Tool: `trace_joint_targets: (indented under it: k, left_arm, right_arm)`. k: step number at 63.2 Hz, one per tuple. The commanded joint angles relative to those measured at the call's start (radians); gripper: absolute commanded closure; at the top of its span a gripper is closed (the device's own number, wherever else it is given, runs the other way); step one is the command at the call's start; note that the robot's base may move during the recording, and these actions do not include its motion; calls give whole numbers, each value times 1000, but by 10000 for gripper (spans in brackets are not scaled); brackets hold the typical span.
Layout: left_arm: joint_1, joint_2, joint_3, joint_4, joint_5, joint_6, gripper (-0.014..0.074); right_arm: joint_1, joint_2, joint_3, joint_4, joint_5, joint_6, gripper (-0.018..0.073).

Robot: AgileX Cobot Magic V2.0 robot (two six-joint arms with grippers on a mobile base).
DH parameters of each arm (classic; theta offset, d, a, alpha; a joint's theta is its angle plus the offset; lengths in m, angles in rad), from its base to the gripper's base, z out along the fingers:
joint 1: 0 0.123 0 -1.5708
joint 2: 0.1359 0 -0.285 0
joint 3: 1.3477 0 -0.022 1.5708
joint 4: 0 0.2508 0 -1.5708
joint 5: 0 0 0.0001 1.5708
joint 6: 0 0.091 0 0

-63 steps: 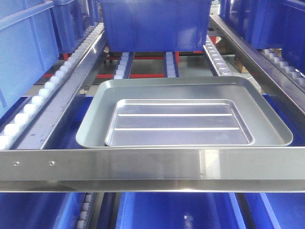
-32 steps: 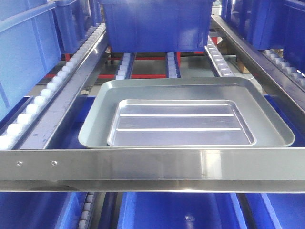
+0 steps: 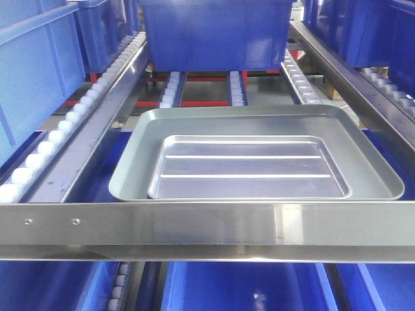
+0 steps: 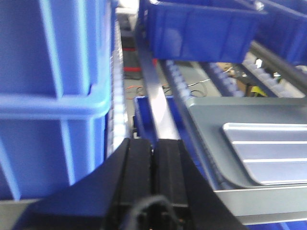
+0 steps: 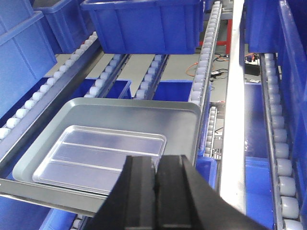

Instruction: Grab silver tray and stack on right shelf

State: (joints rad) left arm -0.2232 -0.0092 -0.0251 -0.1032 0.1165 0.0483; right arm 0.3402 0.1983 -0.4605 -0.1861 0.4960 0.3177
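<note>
A: The fingers first. How do they stand?

B: The left gripper (image 4: pixel 152 165) has its black fingers (image 4: pixel 136 167) pressed together with nothing between them. The right gripper (image 5: pixel 157 184) is the same, its fingers (image 5: pixel 139 187) closed flat against each other and holding nothing.

A: And the silver tray?

B: The silver tray (image 3: pixel 249 167) lies flat, its two ribs running from 9 to 3 o'clock in the front view. It sits in the middle, between the roller rails, just behind the shiny front crossbar.

A: Seen from the wrists?

B: From the right wrist the silver tray shows at about 10 o'clock from the fingertips, well apart. From the left wrist it is toward 3 o'clock.

A: Anything else?

B: A blue bin (image 3: pixel 214 32) at 12 o'clock behind the tray, on the white rollers (image 3: pixel 170 91).
</note>
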Motion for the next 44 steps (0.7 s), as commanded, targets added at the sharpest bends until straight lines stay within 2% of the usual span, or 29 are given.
trace_joint_targets:
  k: [1, 4, 6, 14, 44]
  left_arm:
    - [35, -15, 35, -18, -177, 4, 688]
    - [56, -15, 80, -18, -248, 4, 688]
    - [68, -15, 70, -18, -192, 4, 688]
    - [97, -15, 74, -18, -204, 4, 688]
    - [97, -15, 74, -18, -203, 4, 688]
  right_arm:
    - [1, 11, -26, -21, -91, -11, 508]
    - [1, 11, -26, -21, -90, -11, 508]
    - [1, 11, -26, -21, -90, -11, 508]
    - [1, 11, -26, -21, -90, -11, 508]
    - [1, 11, -26, -21, -90, -11, 508]
